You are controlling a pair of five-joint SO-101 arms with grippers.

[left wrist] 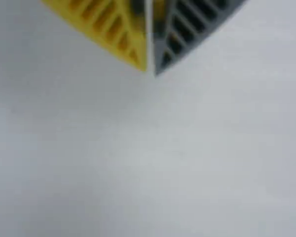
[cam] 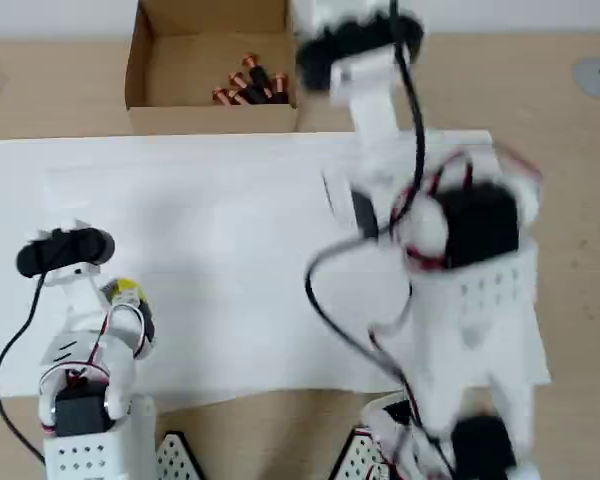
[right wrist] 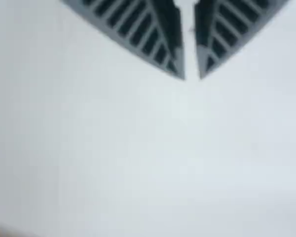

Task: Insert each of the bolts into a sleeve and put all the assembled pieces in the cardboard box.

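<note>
surface: wooden table point(cam: 40, 90), pale brown, with a large white paper sheet point(cam: 200, 260) laid across its middle; both wrist views look down on plain white sheet. cardboard box point(cam: 212, 118), open-topped, stands on the bare wood just beyond the sheet's far edge. inside it, near the wall that faces the arms, lies a small heap of assembled pieces point(cam: 250, 85), copper and black, too small to count. left arm point(cam: 80, 340) sits low at the sheet's near left corner. left gripper point(left wrist: 150, 69) has one yellow finger and one grey, the tips drawn together with a hairline between, closed on nothing. right arm point(cam: 460, 250) stands over the sheet's right side, smeared in the high view, its far end just beside the box's right wall. right gripper point(right wrist: 191, 76) has two grey ribbed fingers, the tips brought close with a narrow slit, closed on nothing. grey round fitting point(cam: 595, 75) at the table's far right is cut off by the edge.
</note>
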